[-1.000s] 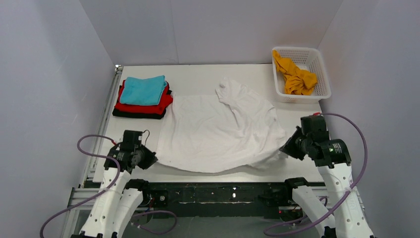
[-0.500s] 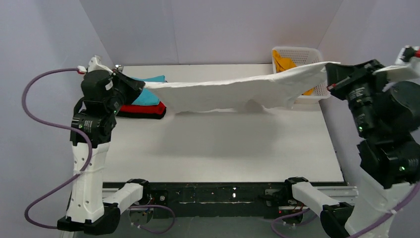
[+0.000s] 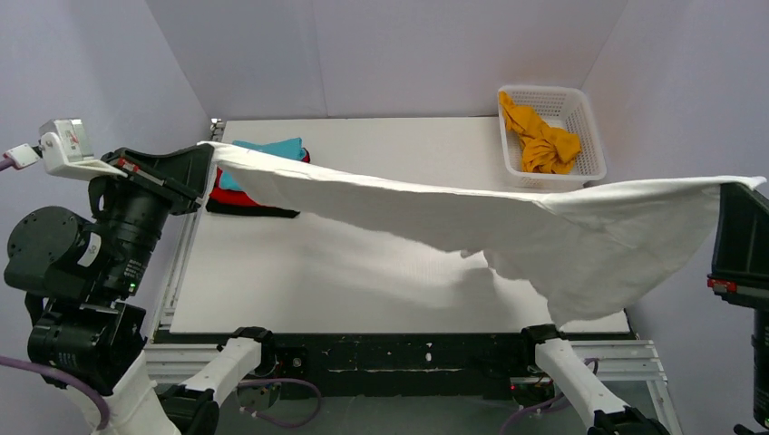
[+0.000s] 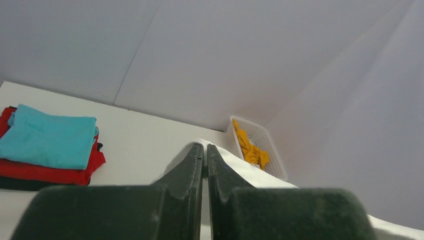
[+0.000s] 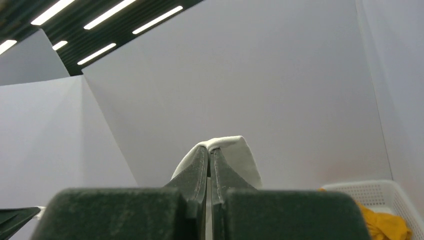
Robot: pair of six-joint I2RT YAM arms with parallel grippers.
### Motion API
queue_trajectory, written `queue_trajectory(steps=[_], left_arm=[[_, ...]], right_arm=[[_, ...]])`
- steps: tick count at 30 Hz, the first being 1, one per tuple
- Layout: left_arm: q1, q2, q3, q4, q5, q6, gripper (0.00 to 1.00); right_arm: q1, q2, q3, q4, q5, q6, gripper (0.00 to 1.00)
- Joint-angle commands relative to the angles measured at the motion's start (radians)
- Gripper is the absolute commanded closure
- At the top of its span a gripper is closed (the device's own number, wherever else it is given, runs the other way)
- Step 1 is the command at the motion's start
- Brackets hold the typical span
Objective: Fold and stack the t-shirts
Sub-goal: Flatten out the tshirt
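White t-shirt [image 3: 435, 213] is off the worktop [image 3: 299, 299] now; a second ago it lies spread flat there. I see it stretched in the air from left to right, the right half sagging lowest, near the front edge. Left end effector [image 3: 207, 156] goes from low at the near-left edge to high on the left, carrying one shirt corner up with it. Right end effector [image 5: 210, 151] climbs the same way from the near-right edge and is now mostly past the right border of the top view. Half a second back the cloth spans the far side; now it is nearer the camera and higher. Its edge now covers part of the folded stack [image 3: 254, 210].
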Motion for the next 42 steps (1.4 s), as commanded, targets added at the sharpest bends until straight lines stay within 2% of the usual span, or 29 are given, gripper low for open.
queue_trajectory(steps=[1,6,12,14,18,21,24,29,31,35,38,42], left_arm=[[-0.001,0.013,0.072,0.043,-0.013,0.075,1.00],[-0.001,0.088,0.132,0.039,-0.023,0.085,1.00],[-0.001,0.242,0.082,0.040,-0.138,0.152,1.00],[-0.001,0.294,0.018,0.048,-0.171,0.175,1.00],[0.001,0.415,-0.227,0.171,-0.222,0.194,1.00],[0.001,0.566,-0.323,0.234,-0.243,0.197,1.00],[0.002,0.747,-0.361,0.278,-0.284,0.199,1.00],[0.003,1.062,-0.193,0.198,-0.365,0.198,1.00],[0.003,1.176,-0.120,0.170,-0.382,0.203,1.00],[0.004,1.286,-0.050,0.165,-0.402,0.215,1.00],[0.003,1.337,-0.001,0.145,-0.407,0.227,1.00],[0.004,1.380,0.071,0.111,-0.417,0.215,1.00]], right_arm=[[-0.001,-0.019,0.013,0.165,-0.030,-0.062,0.99],[-0.001,0.032,0.003,0.214,-0.001,-0.099,0.99],[-0.001,0.163,-0.166,0.348,0.149,-0.213,0.99],[-0.001,0.213,-0.262,0.377,0.213,-0.239,0.99],[-0.001,0.287,-0.490,0.472,0.263,-0.226,0.99],[-0.008,0.368,-0.631,0.515,0.283,-0.188,0.99],[-0.030,0.496,-0.714,0.550,0.227,-0.133,0.99],[-0.085,0.810,-0.676,0.594,0.001,-0.052,0.99],[-0.097,0.984,-0.572,0.536,-0.072,-0.028,0.99],[-0.102,1.228,-0.359,0.428,-0.164,-0.014,0.99],[-0.102,1.318,-0.303,0.409,-0.181,0.010,0.99],[-0.102,1.355,-0.291,0.461,-0.182,0.025,0.99]])
